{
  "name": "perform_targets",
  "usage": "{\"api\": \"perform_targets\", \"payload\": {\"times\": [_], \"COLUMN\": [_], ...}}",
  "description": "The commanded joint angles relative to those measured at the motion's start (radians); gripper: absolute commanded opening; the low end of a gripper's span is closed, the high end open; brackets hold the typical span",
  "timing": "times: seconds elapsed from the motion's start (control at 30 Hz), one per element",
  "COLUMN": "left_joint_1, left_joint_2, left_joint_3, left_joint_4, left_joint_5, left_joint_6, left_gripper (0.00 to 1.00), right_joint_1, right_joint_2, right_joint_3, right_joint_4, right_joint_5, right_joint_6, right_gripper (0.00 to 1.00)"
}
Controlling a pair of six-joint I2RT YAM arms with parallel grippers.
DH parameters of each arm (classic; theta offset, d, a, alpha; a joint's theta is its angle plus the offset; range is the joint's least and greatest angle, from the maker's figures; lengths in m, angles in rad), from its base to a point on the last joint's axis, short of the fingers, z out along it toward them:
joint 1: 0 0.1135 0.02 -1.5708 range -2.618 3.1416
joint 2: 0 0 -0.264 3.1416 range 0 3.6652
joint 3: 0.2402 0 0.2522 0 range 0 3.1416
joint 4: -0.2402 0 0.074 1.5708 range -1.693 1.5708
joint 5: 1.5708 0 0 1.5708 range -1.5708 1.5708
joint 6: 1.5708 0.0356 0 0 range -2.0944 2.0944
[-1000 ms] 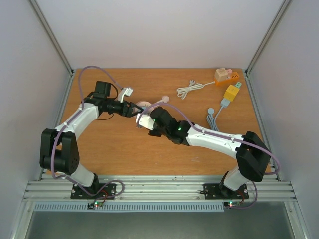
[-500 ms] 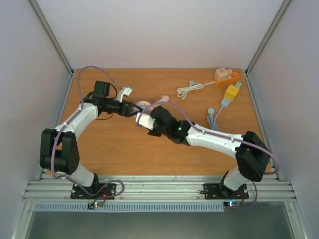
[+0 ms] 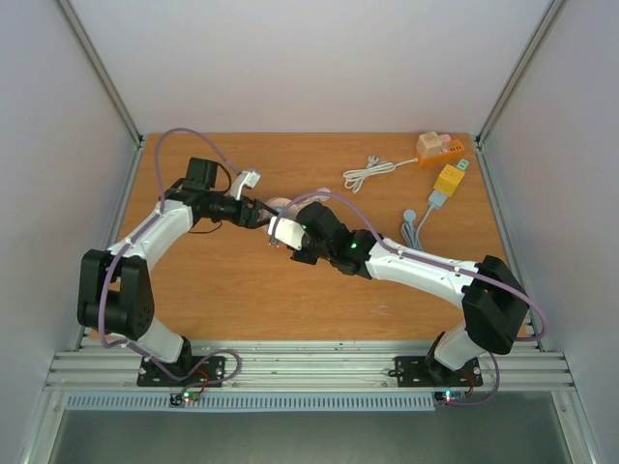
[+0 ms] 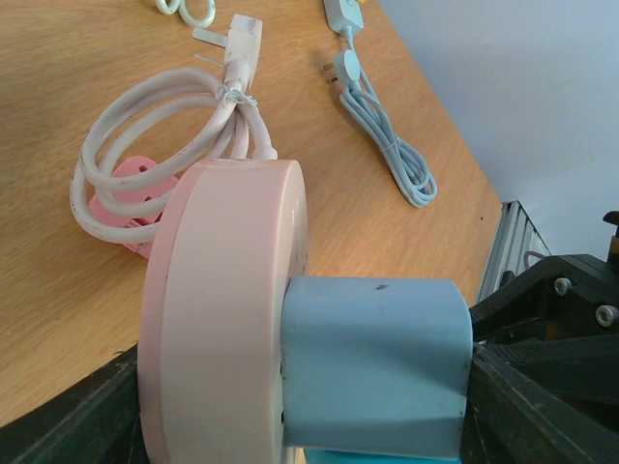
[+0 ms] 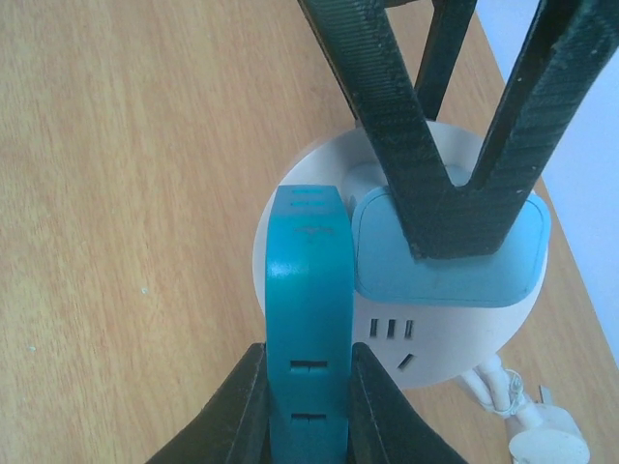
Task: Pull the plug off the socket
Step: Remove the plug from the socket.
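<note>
Since a second ago the right arm [image 3: 416, 271] has edged a little toward the top of the overhead view, moving its wrist slightly away from the left arm [image 3: 155, 227]. The two still meet over the middle of the bench [image 3: 242, 290].

The right tool [image 5: 309, 411] sits at the bottom centre of the right wrist view. Its two black fingers [image 5: 247, 411] are pressed together on a teal plug [image 5: 308, 280], one on each side. The far end of the teal plug meets the face of the round pink socket [image 4: 222, 290]. It stands just beside a light blue plug [image 4: 372, 362] seated in the same face. Whether the teal plug has lifted at all cannot be told.

The left tool [image 4: 290, 425] clamps the socket on edge with its black fingers [image 4: 532, 387]. One finger is behind the disc at the lower left of the left wrist view. The other is against the blue plug's outer end at the lower right.

A tied coil of white cord [image 4: 145, 126] hangs above the bench, touching the socket's rim. It ends in a white plug [image 4: 242, 43] near the top of that view, and a small pink piece [image 4: 121, 188] lies under the coil. A grey-blue cable [image 4: 387, 135] lies further right.

At the upper right of the overhead view are an orange power strip [image 3: 435, 147], a yellow adapter [image 3: 450, 179] and a white cable bundle [image 3: 366, 174]. All three are well apart from both tools.
</note>
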Motion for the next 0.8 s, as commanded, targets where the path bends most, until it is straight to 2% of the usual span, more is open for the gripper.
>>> {"api": "perform_targets", "payload": {"times": [0.0,0.3,0.57,0.77], "left_joint_1": [0.002,-0.01,0.003,0.025], "left_joint_2": [-0.02,-0.02,-0.008,0.0], "left_joint_3": [0.017,0.021,0.034,0.034], "left_joint_4": [0.021,0.013,0.011,0.01], "left_joint_5": [-0.13,-0.182,-0.033,0.017], "left_joint_6": [0.051,0.063,0.038,0.031], "left_gripper": [0.0,0.0,0.0,0.0], "right_joint_1": [-0.005,0.026,0.023,0.006], "right_joint_2": [-0.018,-0.002,-0.029,-0.043], "right_joint_3": [0.05,0.044,0.005,0.0], "right_joint_4": [0.018,0.052,0.1,0.063], "right_joint_5": [0.11,0.148,0.128,0.056], "right_joint_6": [-0.011,-0.024,-0.028,-0.009], "right_gripper": [0.02,0.03,0.02,0.02]}}
